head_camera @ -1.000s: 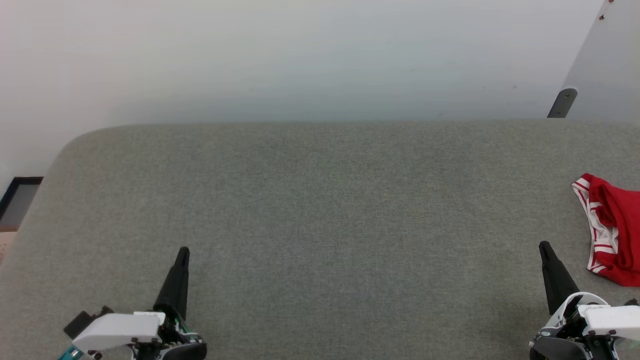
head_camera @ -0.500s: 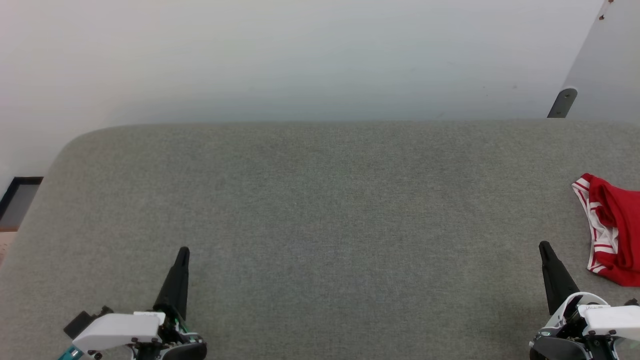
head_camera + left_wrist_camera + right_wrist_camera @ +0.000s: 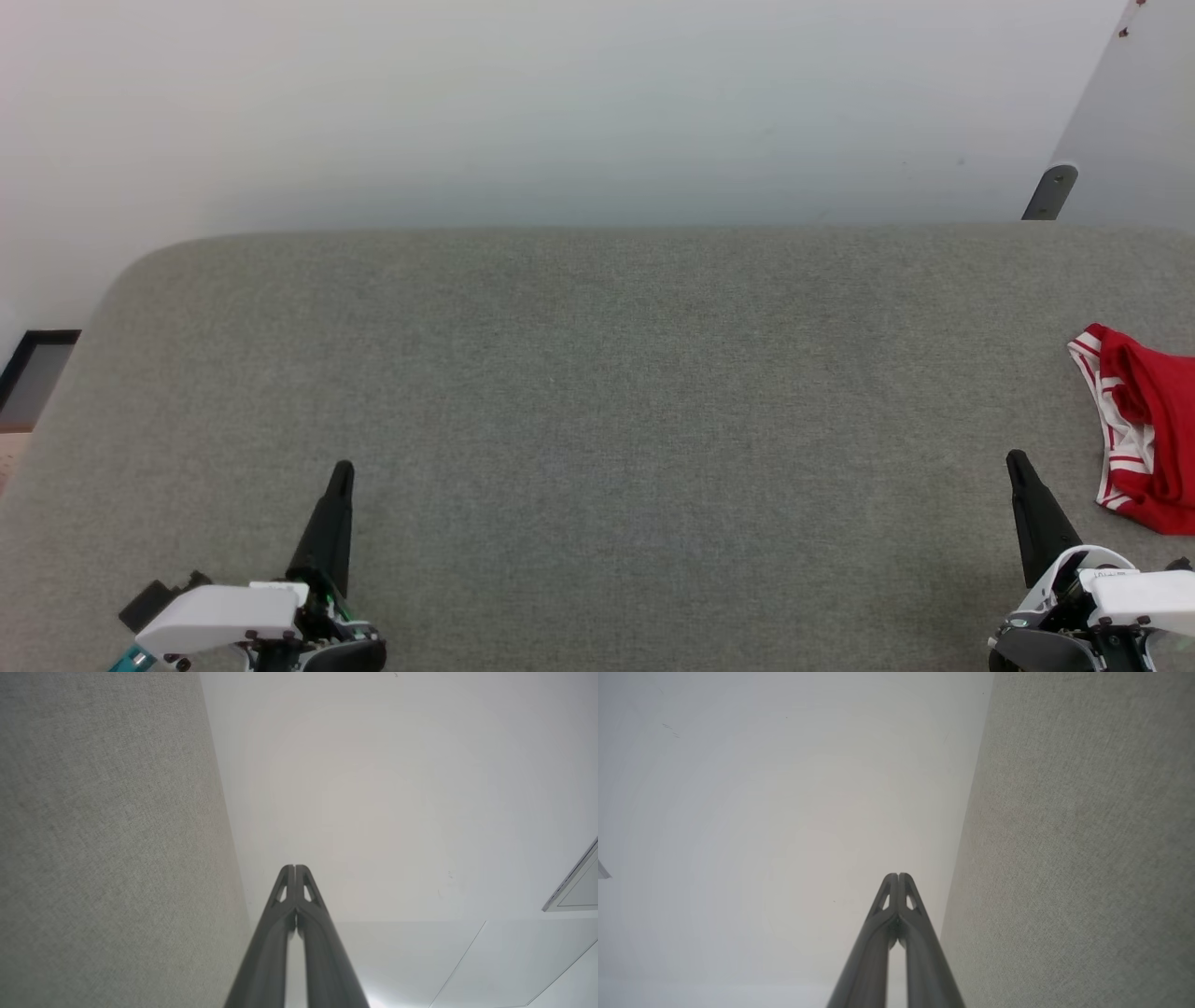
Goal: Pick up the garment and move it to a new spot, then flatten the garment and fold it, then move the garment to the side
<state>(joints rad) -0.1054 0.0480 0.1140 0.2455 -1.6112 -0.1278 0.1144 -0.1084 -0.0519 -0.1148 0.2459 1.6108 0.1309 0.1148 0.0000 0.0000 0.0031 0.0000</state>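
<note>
Plainly, both arms sit idle. The left gripper (image 3: 343, 467) is held well above the near left part of the grey padded table (image 3: 597, 373), its two dark fingers pressed together with nothing between them; the left wrist view shows the tips meeting. The right gripper (image 3: 1016, 457) matches it at the near right, fingers together and likewise empty.

Near the right gripper, a little further out and to its right but apart from it, lies the garment (image 3: 1153, 420). It is red cloth with white and red striped trim, resting on the table at the far right, where the edge of the head view cuts it off. The part that shows is bunched, with a curled hem and soft creases rather than flat, squared layers.

As a judgement, this fits two stages: a rumpled shirt lying at the side that needs lifting, spreading and folding, or a shirt already folded and set aside, with both arms at rest. The bunched edge leans toward work remaining, yet too little of the cloth shows to settle it.
</note>
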